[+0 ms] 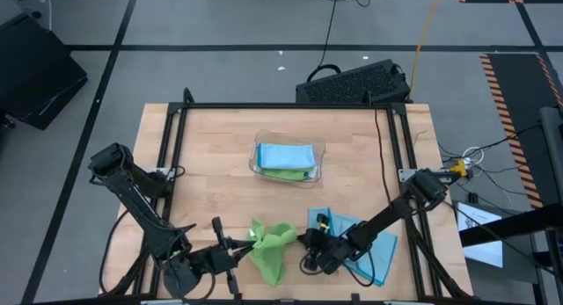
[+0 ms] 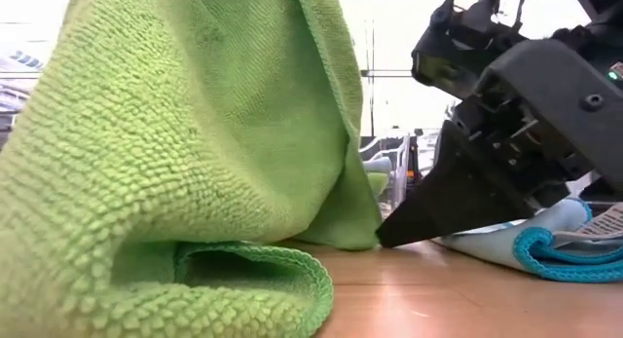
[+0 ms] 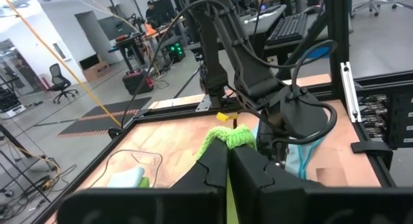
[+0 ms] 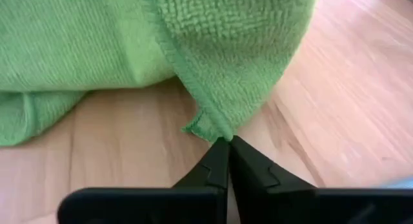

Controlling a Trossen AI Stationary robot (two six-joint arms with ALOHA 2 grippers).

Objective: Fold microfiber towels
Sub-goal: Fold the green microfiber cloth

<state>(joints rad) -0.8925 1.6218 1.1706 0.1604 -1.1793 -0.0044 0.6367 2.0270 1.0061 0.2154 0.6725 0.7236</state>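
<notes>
A lime green microfiber towel [image 1: 273,248] stands bunched near the table's front edge, between my two grippers. My left gripper [image 1: 249,245] is shut on its raised left part. My right gripper [image 1: 302,243] is shut at its lower right edge, just above the table. The towel's lower fold [image 2: 243,280] rests on the wood. A light blue towel [image 1: 369,243] lies flat under my right arm. A clear tray [image 1: 318,156] at mid-table holds folded blue and green towels [image 1: 286,157]. My left gripper pinches a gathered bunch of the green towel [image 3: 233,137] between its two fingertips, coming in nearly level from the table's left. The bunch is held up off the table and the rest hangs below it, slack. My right gripper pinches the green towel's hemmed edge near a corner [image 4: 210,128] at the very tips of its fingers [image 4: 216,161]. It slants down from the table's right. That edge sits just above the wood [image 2: 375,243], and the cloth above it is slack.
Black frame rails [image 1: 176,147] run along the table's left, right and far sides. A black case sits behind the far edge. Bare wood lies between the tray and the green towel.
</notes>
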